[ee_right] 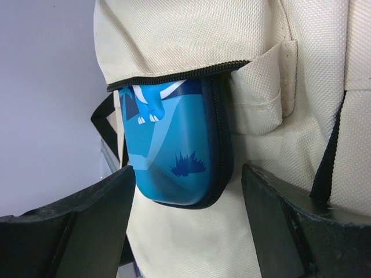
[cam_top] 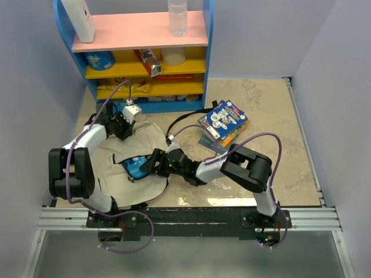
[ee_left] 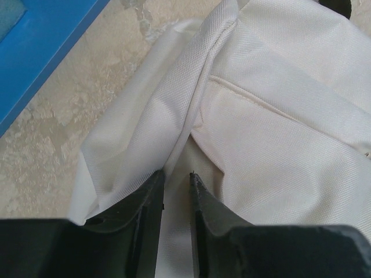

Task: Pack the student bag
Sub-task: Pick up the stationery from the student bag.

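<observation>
The student bag (cam_top: pixel 148 139), cream fabric with black zipper lines, lies flat on the table left of centre. At its far edge my left gripper (cam_top: pixel 123 126) is shut on a fold of the bag's cloth (ee_left: pixel 174 231); the two fingers stand narrow with fabric between them (ee_left: pixel 177 174). A blue zippered pencil case (cam_top: pixel 133 166) sticks halfway out of the bag's zipped opening (ee_right: pixel 174 75). My right gripper (cam_top: pixel 146 164) is open, its fingers spread on either side of the case's (ee_right: pixel 179 150) outer end (ee_right: pixel 188 168), with a gap on each side.
A blue shelf unit with a pink top (cam_top: pixel 139 35) stands at the back, carrying a clear bottle (cam_top: pixel 177 17) and a white container (cam_top: pixel 79 17). A colourful book (cam_top: pixel 224 120) lies right of the bag. A black strap (cam_top: pixel 185 119) loops toward it. Walls close both sides.
</observation>
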`<state>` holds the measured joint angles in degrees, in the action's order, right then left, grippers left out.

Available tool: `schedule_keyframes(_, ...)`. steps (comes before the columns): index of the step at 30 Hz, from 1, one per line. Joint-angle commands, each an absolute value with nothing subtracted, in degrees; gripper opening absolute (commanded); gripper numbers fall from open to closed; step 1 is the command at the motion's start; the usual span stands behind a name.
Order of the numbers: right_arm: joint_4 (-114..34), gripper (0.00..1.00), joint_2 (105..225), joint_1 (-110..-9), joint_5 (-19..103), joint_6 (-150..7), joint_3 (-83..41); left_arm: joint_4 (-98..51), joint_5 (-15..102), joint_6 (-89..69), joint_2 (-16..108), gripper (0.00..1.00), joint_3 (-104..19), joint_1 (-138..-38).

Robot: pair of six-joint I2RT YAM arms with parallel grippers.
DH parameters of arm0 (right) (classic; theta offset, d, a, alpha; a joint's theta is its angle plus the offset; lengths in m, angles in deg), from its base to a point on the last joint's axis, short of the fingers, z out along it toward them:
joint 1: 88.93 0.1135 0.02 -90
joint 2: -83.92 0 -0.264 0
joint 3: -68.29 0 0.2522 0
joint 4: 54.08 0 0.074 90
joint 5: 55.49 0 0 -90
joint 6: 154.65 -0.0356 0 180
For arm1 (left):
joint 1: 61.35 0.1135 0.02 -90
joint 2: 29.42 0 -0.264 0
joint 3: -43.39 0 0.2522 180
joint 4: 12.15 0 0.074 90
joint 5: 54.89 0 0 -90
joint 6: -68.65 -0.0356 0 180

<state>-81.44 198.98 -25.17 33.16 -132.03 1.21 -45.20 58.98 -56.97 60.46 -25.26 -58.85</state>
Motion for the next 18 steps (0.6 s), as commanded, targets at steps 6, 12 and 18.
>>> schedule_keyframes(6, -84.7, 0.77, 203.35, -25.3, 41.01, -139.01, -2.68, -47.27, 56.2, -56.43, 58.56, 0.28, -20.82, -58.01)
schedule_keyframes(12, -74.94, 0.78, 205.38, -24.33, 40.48, -138.65, -9.01, -45.95, 55.41, -55.63, 58.38, 0.29, -18.89, -58.01)
schedule_keyframes(18, -71.34, 0.76, 207.75, -23.72, 39.43, -140.5, -15.87, -44.81, 55.06, -54.75, 58.12, 0.29, -17.66, -58.01)
